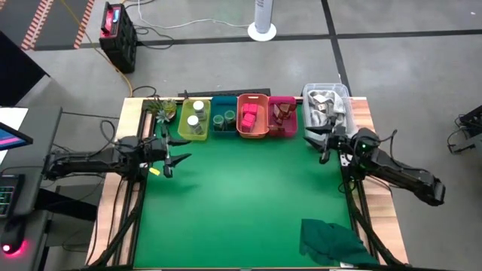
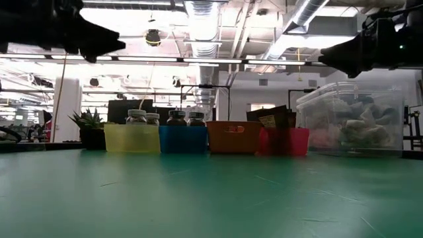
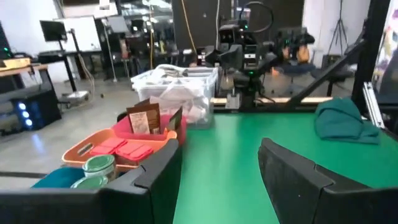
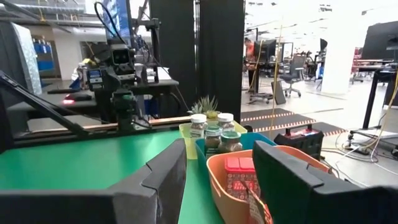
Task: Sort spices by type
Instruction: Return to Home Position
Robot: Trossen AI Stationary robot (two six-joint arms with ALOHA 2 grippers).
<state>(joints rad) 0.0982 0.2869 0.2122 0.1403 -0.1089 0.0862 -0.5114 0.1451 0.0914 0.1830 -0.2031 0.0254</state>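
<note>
The spices sit in four small bins along the table's far edge. White-capped jars (image 1: 196, 119) stand in the yellow bin (image 2: 132, 139) and round green jars (image 1: 223, 119) in the blue bin (image 2: 183, 139). Pink-red cube packets (image 1: 250, 115) lie in the orange bin (image 3: 87, 147), and brown-orange pieces (image 1: 282, 113) stand in the pink bin (image 2: 284, 141). My left gripper (image 1: 178, 160) hovers open near the table's left side, in front of the yellow bin. My right gripper (image 1: 315, 145) hovers open in front of the clear tub (image 1: 327, 96). Both hold nothing.
The clear tub of grey silvery packets (image 2: 350, 122) stands at the far right corner. A dark green cloth (image 1: 331, 239) lies bunched at the near right corner. A small potted plant (image 1: 161, 110) stands left of the yellow bin. The green mat (image 1: 248, 196) fills the middle.
</note>
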